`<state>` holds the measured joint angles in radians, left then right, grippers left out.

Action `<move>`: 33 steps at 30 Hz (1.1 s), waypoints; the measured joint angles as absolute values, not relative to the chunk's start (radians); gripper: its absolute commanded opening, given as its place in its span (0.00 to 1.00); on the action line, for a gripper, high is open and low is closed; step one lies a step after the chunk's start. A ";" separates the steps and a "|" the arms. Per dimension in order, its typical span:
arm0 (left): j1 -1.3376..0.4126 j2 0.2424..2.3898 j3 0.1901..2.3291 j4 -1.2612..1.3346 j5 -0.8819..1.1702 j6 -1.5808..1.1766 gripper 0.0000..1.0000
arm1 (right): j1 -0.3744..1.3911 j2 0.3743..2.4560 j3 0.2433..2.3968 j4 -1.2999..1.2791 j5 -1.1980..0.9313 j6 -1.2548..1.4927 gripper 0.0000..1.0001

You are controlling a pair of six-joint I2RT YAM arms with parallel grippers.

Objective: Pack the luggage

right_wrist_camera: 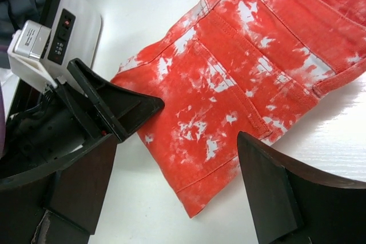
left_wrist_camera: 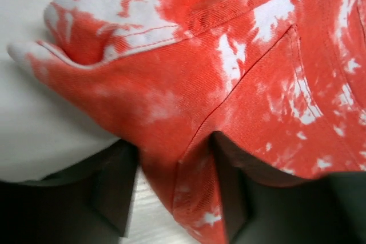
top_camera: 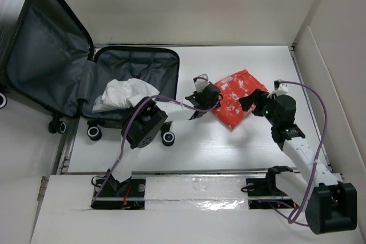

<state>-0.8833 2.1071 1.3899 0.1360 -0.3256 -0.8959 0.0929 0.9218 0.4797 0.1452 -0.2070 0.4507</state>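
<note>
The step in hand looked like the pickup of the second garment: a white cloth (top_camera: 123, 94) already lay in the luggage (top_camera: 140, 62), which stood open with its lid propped up, well off to the left of both grippers and behind the left arm's elbow. The red-and-white shorts (top_camera: 237, 98) lay flat on the table (top_camera: 229, 147) between the two grippers. The left gripper (top_camera: 207, 98) sat at the shorts' left edge; its wrist view showed a folded corner of the fabric running down between the fingers (left_wrist_camera: 114, 190), with a strip of bare table showing between one finger and the cloth, so the jaws stood part-way apart around the fabric and did not look clamped on it. The right gripper (top_camera: 247, 102) hung on the opposite side of the shorts, its fingers (right_wrist_camera: 269, 192) spread wide above the cloth and pinching nothing. The next move probably called for the left jaws to press together on that corner low enough to catch both layers. After that would come a lift high enough to clear the suitcase rim and a carry back to the left over the open half. A pinch on one layer alone could let the shorts unfold and drag across the table.
</note>
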 measured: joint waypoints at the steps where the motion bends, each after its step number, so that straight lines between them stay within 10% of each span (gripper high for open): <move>1: -0.880 2.111 1.390 0.138 -0.331 -0.892 0.18 | 0.093 0.920 0.480 0.141 -0.209 0.447 0.91; 4: -0.868 2.114 1.391 0.162 -0.321 -0.870 0.00 | 0.093 0.910 0.480 0.134 -0.218 0.438 0.90; 20: -0.718 1.975 1.636 -0.061 -0.130 -0.444 0.00 | 0.093 0.862 0.451 0.135 -0.216 0.395 0.90; 33: 0.005 1.512 1.270 -0.071 0.021 -0.390 0.00 | 0.093 0.749 0.408 0.136 -0.216 0.392 0.90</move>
<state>0.0051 1.5124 1.2701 -0.0708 0.0212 -0.3901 0.0933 0.7490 0.4076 0.1360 -0.2161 0.3920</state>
